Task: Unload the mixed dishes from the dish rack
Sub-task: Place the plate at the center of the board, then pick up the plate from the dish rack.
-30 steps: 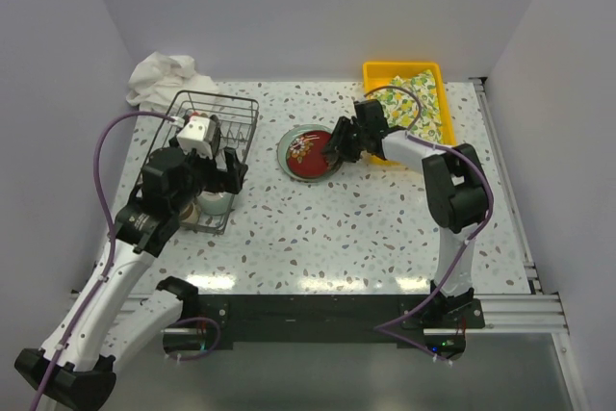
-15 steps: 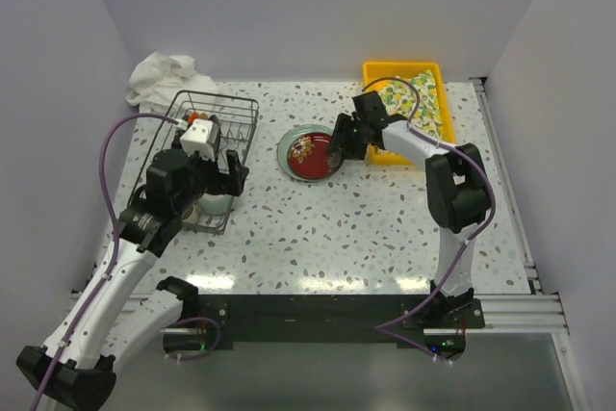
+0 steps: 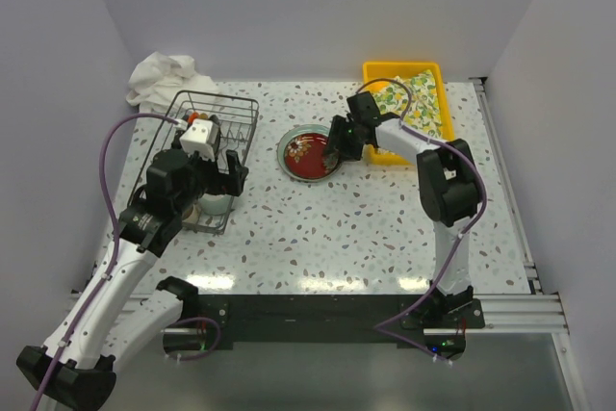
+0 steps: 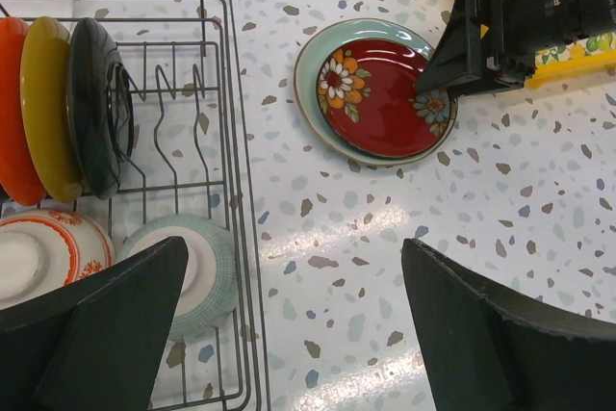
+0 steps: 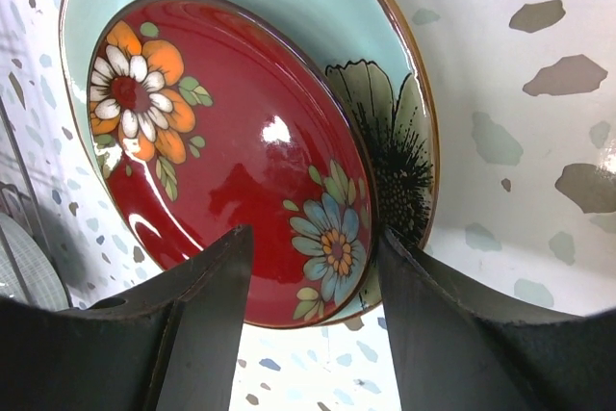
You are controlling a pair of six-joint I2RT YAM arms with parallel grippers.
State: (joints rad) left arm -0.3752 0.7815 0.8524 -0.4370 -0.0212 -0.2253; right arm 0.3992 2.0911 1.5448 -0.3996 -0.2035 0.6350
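Moved: your right arm's wrist has shifted a bit left, away from the yellow plastic tray (image 3: 404,65) over the last second. The right gripper (image 3: 339,144) is still at the same plate rim, and the left arm hasn't budged.
Right jaws: spread apart, one finger on either side of the rim, pinching nothing. To me that reads as just let go.
Unloaded so far: a dark red round plate with a flower pattern (image 4: 380,93) lies flat inside a bigger pale green round plate (image 4: 337,36). They sit on the speckled table (image 3: 366,228) between rack and tray. I'd guess they're nested like that to start one tidy stack.
Still in the rack: the dark wire dish rack (image 3: 207,108) holds an orange plate (image 4: 14,103), a mustard one (image 4: 48,103) and a dark one (image 4: 96,108). All three stand upright in the tines. A red-and-white patterned bowl (image 4: 38,257) and a whitish ribbed cup (image 4: 197,271) sit at the near end.
Left gripper (image 4: 294,267): jaws wide open and empty, pointing mostly sideways above the rack's right wall next to the cup. It looks lined up for your next grab.
Right arm pose: folded, elbow high, forearm reaching left from the tray side, fingers angled down at the rim.
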